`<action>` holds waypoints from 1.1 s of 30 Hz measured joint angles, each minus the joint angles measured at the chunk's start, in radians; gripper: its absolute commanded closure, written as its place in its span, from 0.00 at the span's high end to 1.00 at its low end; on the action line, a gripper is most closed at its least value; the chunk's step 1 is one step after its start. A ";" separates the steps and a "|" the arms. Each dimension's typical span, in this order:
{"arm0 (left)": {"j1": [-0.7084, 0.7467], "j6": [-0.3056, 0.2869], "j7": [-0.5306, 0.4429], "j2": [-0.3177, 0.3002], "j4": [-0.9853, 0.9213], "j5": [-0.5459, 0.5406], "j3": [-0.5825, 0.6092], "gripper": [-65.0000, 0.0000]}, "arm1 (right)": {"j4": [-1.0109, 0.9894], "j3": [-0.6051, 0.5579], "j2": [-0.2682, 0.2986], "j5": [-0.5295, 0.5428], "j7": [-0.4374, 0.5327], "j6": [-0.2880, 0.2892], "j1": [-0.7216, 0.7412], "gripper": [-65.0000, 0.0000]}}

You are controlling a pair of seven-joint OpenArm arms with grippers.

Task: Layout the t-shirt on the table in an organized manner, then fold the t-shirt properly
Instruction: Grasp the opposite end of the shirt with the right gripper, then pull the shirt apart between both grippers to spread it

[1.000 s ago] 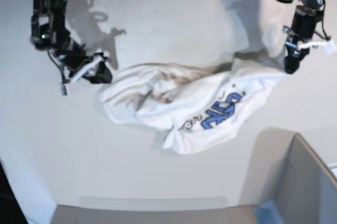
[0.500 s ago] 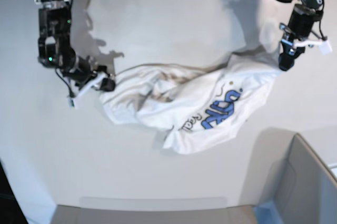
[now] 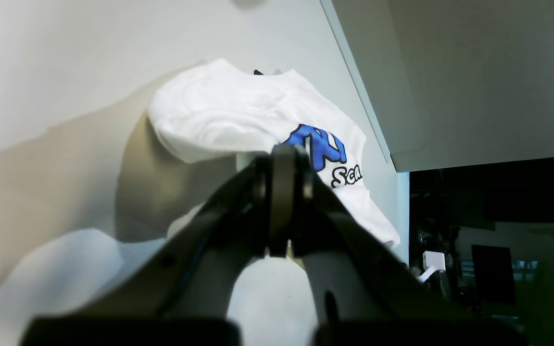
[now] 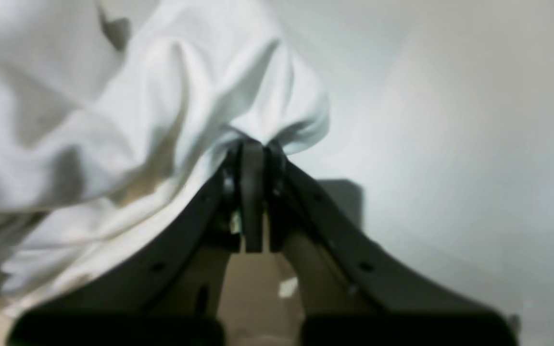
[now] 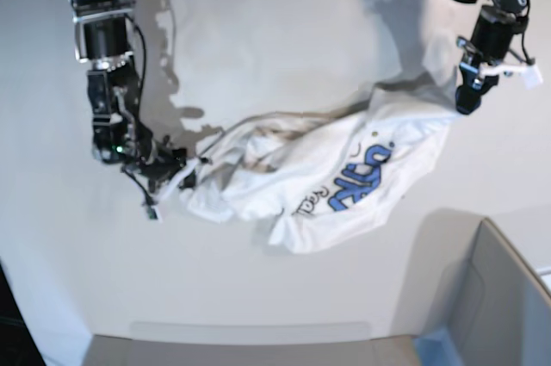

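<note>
Lettering on t-shirt partly hidden by folds. Right gripper and left gripper both pinch cloth edges, arms spread apart.

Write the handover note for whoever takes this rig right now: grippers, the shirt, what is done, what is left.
Right gripper: shut on the edge of the white cloth t-shirt with blue lettering.
Left gripper: shut, pinching the opposite edge of the shirt at the table's far side.
The shirt lies crumpled on the plain white table with its left-gripper end held up well above it, print partly showing, with a grey box at the near corner.
Done: both edges gripped.
Left: spread the shirt flat, smooth it, then do every fold.
</note>
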 measured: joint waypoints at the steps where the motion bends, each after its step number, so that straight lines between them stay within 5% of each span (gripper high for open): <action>1: 0.000 0.000 0.000 0.000 0.000 0.000 0.000 0.00 | -0.011 -0.005 0.009 -0.032 -0.008 -0.002 0.022 0.00; 6: 0.000 -0.002 0.000 0.001 0.000 -0.001 0.000 0.00 | 0.075 0.003 0.089 -0.130 -0.033 -0.018 0.092 0.00; 9: 0.000 0.000 0.000 0.001 0.000 0.000 0.000 0.00 | 0.239 0.004 0.132 -0.179 0.033 -0.017 0.098 0.00; 13: -0.002 0.001 0.001 0.002 0.000 0.001 0.000 0.00 | 0.426 0.006 0.132 -0.323 0.141 -0.010 0.021 0.00; 18: 0.000 0.000 0.003 0.002 0.000 0.001 0.000 0.00 | 0.523 -0.038 0.108 -0.575 0.125 -0.009 -0.173 0.00; 25: 0.027 -0.001 0.001 0.003 0.000 0.001 0.000 0.00 | 0.606 -0.038 0.101 -0.757 0.124 0.001 -0.468 0.46; 33: 0.027 0.000 0.003 0.001 -0.076 0.001 0.005 0.00 | 0.772 -0.040 0.099 -0.737 0.135 -0.005 -0.515 0.48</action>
